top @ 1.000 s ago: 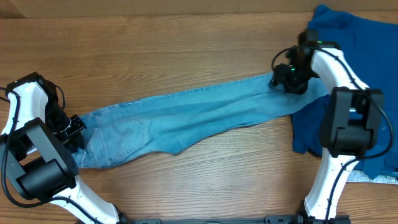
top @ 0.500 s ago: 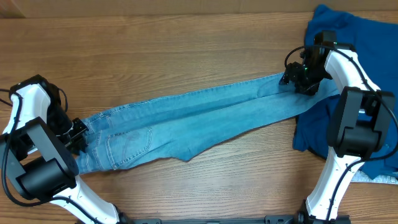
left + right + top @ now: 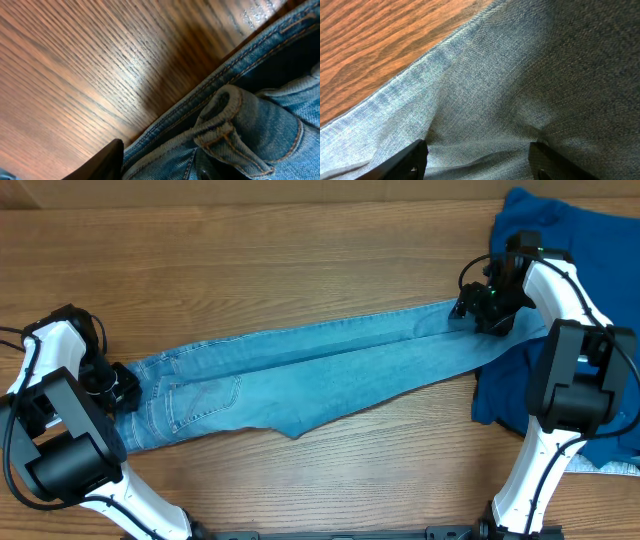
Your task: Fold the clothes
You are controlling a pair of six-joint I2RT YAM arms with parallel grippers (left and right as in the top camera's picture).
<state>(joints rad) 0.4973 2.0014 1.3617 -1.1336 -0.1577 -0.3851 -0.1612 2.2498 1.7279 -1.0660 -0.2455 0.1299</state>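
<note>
One pair of jeans (image 3: 300, 370) lies stretched across the table (image 3: 300, 250), waist at the left, leg ends on a dark blue garment (image 3: 590, 240) at the right. The right gripper (image 3: 472, 308) has its fingers apart over the leg ends. The left gripper (image 3: 118, 385) is at the waistband; its fingers are apart.

Right gripper (image 3: 475, 308) moved rightward, closer to the dark blue garment (image 3: 580, 240), and the leg ends of the jeans (image 3: 300, 370) went with it. The legs drew out straighter and flatter. The slack fold along the near edge thinned to a small point. The back pocket (image 3: 205, 402) smoothed out and showed plainly. Left gripper (image 3: 120, 387) backed slightly left at the waistband over the last half second.
</note>
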